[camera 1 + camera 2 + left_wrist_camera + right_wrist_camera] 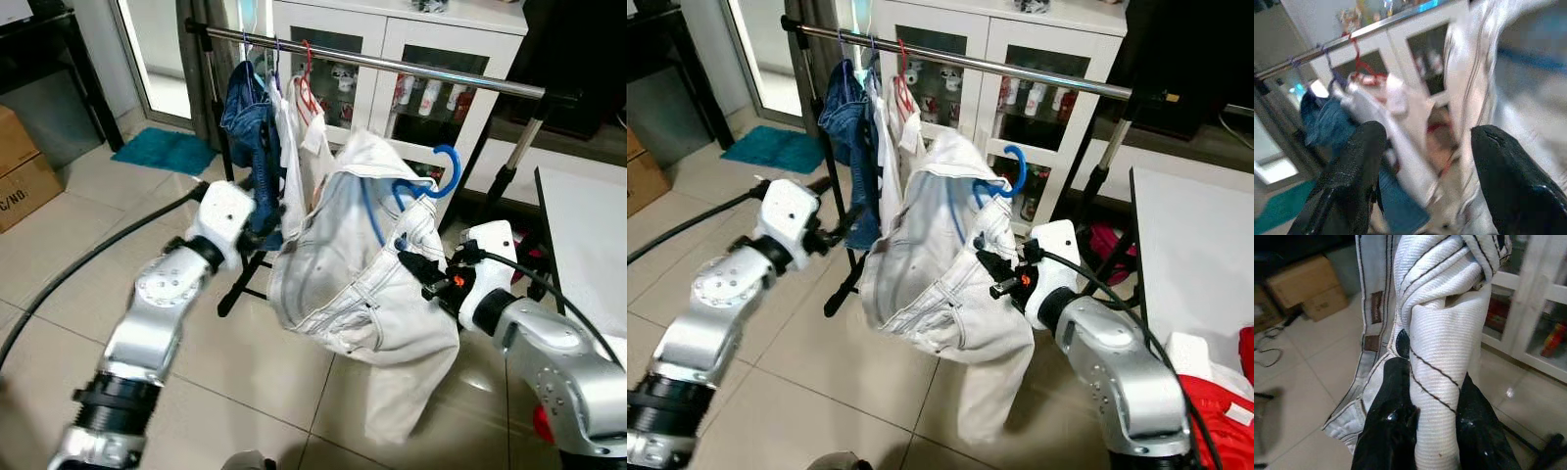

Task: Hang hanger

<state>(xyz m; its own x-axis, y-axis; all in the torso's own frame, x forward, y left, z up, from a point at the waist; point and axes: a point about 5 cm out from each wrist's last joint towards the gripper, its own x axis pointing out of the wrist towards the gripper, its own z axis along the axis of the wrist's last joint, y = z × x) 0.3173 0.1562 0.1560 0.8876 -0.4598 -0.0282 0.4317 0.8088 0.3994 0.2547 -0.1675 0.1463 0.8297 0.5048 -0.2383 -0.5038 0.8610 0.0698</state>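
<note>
We see the blue hanger (443, 176) with its hook curling upward and toward the rail (392, 65), its body buried in the white jeans (353, 284). The jeans hang long axis downward, one leg trailing toward the tiled floor (245, 372). The right gripper (416, 266) has its jaws clamped on a bunched, twisted fold of the white denim, just below the hanger's hook. The left gripper (263, 220) sits on the far side of the jeans, its jaws spread wide with nothing between them, close to the blue jeans (250, 122) hanging from the rail.

Above and beyond both jaws runs the rail, already carrying the blue jeans, a white garment (294, 147) and a red hanger (306, 83); these crowd the stretch nearest the left jaws. Behind stands a white cabinet (411, 49) with glass doors. A white desk (588, 235) lies beside the right arm.

The hanger's shoulders are hidden inside the denim, and the left wrist view is blurred.
</note>
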